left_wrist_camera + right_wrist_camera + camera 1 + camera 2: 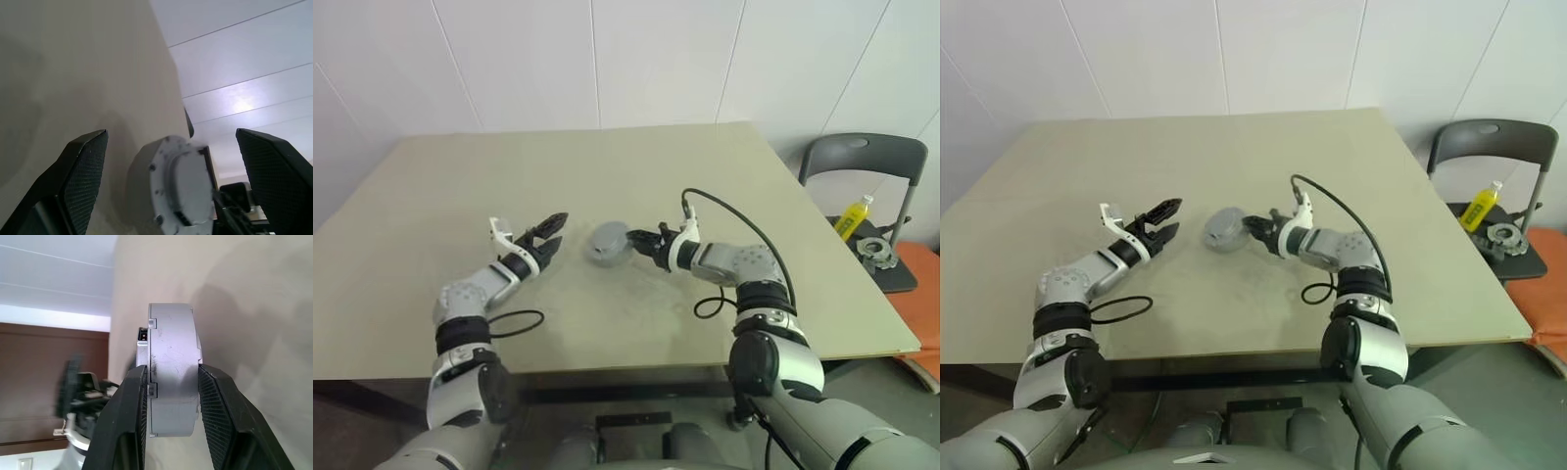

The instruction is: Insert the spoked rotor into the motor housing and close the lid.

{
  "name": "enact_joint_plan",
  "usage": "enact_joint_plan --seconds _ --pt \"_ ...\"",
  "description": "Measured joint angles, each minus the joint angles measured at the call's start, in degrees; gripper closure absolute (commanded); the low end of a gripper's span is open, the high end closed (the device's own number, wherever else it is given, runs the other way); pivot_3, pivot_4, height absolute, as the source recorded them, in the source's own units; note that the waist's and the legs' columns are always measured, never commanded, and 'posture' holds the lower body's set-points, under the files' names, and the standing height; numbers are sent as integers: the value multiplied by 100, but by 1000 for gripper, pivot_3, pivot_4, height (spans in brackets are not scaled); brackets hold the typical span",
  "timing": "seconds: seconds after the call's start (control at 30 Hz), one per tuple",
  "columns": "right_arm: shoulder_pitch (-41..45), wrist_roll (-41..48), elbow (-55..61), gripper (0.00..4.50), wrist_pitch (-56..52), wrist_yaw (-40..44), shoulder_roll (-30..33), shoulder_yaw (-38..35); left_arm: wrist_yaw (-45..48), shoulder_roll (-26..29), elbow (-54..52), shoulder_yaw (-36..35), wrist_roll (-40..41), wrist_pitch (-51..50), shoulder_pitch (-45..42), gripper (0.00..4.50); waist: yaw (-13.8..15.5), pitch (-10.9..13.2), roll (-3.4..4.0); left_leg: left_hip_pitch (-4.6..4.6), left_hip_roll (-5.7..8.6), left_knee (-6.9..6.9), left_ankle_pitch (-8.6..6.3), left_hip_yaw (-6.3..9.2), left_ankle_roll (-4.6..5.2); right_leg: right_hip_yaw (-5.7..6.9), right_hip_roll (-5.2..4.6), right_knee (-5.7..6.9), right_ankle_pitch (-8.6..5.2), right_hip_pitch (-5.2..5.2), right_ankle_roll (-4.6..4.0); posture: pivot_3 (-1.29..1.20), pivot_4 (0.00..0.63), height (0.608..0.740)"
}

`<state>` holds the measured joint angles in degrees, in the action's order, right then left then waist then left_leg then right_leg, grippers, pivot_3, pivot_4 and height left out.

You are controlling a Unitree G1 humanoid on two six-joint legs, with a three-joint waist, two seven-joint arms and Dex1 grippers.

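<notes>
A grey round motor housing [607, 242] with its lid [188, 183] on stands on edge near the middle of the table. My right gripper [632, 240] is shut on it from the right, a finger on each flat face [171, 369]. Whether the housing rests on the tabletop or hangs just above it I cannot tell. My left gripper [558, 235] is open a short way to the housing's left, apart from it and pointing at it. In the left wrist view the lidded housing sits ahead between the spread fingers [83, 176]. The spoked rotor is hidden.
The beige table [607, 166] reaches back to a white wall. Black cables [514, 323] [710, 305] loop by my left forearm and right forearm. Beyond the right edge, a grey chair [867, 162] carries a yellow bottle [853, 215] and a round metal part [878, 253].
</notes>
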<state>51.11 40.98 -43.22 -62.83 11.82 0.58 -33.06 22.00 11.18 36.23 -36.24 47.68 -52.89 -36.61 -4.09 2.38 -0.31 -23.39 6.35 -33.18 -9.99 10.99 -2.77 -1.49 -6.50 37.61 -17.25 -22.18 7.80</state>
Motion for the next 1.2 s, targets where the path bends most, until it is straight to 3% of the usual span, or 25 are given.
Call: enact_joint_plan --seconds 0.5,0.87,0.97,1.13,1.2 --pt "266 43 -226 3290 429 150 -139 126 -491 -287 443 -622 951 -666 -219 28 -5 0 -1 0 0 -6 1 -1 -1 -1 0 7 1 0 0 0 0 740" --pt "255 43 -226 3290 427 154 -157 200 -346 -452 454 -359 1040 -1001 -222 28 -8 0 -1 0 1 -11 6 -3 -8 -3 1 24 2 -6 -3 0 0 740" --pt "244 45 -226 3290 427 163 -163 215 -318 -449 507 -302 991 -674 -224 638 -7 0 -1 1 0 -16 8 -3 -12 -4 2 34 3 -8 -5 0 0 740" --pt "217 104 -223 3290 453 227 -168 200 -38 -442 540 -176 909 -382 -221 2141 -6 -1 -1 1 0 -26 9 -3 -13 -4 4 39 4 -6 -7 0 0 740" --pt "180 161 -223 3290 465 280 -171 178 79 -447 521 -163 916 -331 -210 2260 -6 -1 -1 1 0 -28 9 -3 -13 -4 4 40 5 -6 -8 0 0 740"
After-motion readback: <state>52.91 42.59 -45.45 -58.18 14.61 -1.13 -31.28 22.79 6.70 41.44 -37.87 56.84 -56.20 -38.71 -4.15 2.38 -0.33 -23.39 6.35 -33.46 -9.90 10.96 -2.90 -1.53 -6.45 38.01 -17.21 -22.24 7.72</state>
